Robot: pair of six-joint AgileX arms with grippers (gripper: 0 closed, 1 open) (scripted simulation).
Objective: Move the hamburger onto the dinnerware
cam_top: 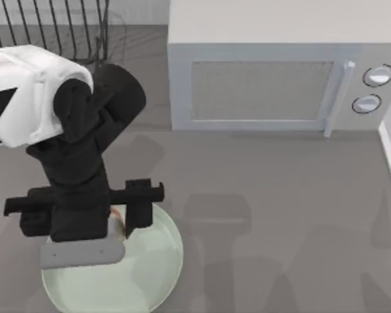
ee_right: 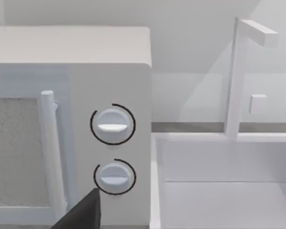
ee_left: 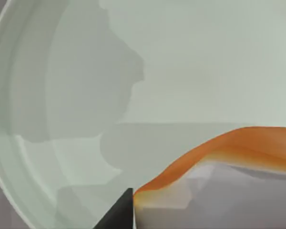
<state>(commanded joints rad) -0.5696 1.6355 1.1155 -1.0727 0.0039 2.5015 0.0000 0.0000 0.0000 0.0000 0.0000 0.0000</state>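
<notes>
A: Top view first. Left end effector (cam_top: 117, 225) sits lower left of the frame, over the upper edge of the dinnerware (cam_top: 153, 274). A sliver of the hamburger (cam_top: 115, 218) peeks out beside the black fingers.

B: Grasping it?

A: Looks clenched on the hamburger, though the arm hides most of it. So the thing lies straight under the end effector, plate directly below; I'd judge lowering and letting go is what's left. Long axis, cannot tell.

B: Anything in the way?

A: No. Microwave (cam_top: 274, 72) upper middle, wire rack (cam_top: 58, 26) upper left, both well apart from the plate.

B: Left wrist view?

A: Hamburger (ee_left: 219, 181) at lower right, orange edge over pale side, a dark fingertip (ee_left: 120, 212) touching it. Dinnerware (ee_left: 38, 119) behind it, rim curving down the left.

B: Right wrist view?

A: Parked arm faces the microwave (ee_right: 109, 71) knobs, a sink (ee_right: 229, 191) beside it. Right end effector state: cannot tell.
</notes>
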